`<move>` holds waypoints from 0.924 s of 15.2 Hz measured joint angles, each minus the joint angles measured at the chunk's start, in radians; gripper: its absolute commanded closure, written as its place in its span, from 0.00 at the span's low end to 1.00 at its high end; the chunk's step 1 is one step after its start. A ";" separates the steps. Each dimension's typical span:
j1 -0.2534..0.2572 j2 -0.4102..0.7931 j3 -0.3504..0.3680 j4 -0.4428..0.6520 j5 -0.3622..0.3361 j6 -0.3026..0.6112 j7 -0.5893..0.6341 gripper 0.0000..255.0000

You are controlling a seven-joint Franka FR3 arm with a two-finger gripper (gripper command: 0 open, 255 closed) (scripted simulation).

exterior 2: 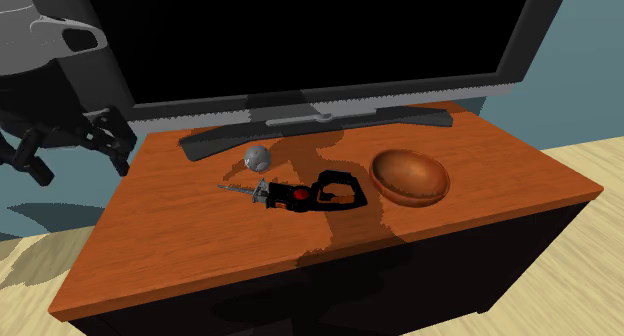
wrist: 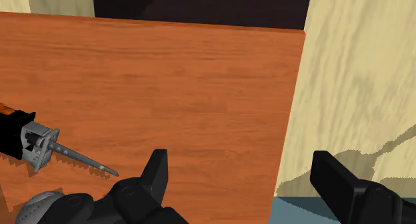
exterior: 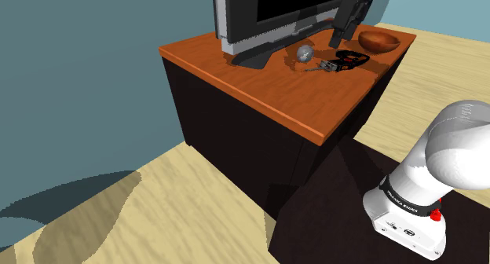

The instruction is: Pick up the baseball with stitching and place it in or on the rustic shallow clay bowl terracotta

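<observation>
Grey round baseball (exterior 2: 258,158) near shallow reddish-brown bowl (exterior 2: 410,176).

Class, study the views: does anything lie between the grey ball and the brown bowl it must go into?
Yes. A black saw lies flat on the tabletop, its handle close to the straight line from ball to bowl. It is low, so a lifted carry would probably clear it.

Cabinet top (exterior 2: 200,244): smooth orange wood grain. Bowl (exterior 2: 410,176): brown, slight sheen. Ball (exterior 2: 258,158): matt grey. Saw (exterior 2: 300,193): metal blade.
</observation>
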State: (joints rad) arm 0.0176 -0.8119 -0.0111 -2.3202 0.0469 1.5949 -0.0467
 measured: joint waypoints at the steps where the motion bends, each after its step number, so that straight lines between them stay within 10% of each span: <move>1: 0.000 0.000 0.000 0.000 0.000 0.000 0.000 0.00; 14: -0.028 0.300 -0.249 0.093 -0.026 0.211 -0.273 0.00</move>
State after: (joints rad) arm -0.0101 -0.5124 -0.2600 -2.2275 0.0208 1.8057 -0.3195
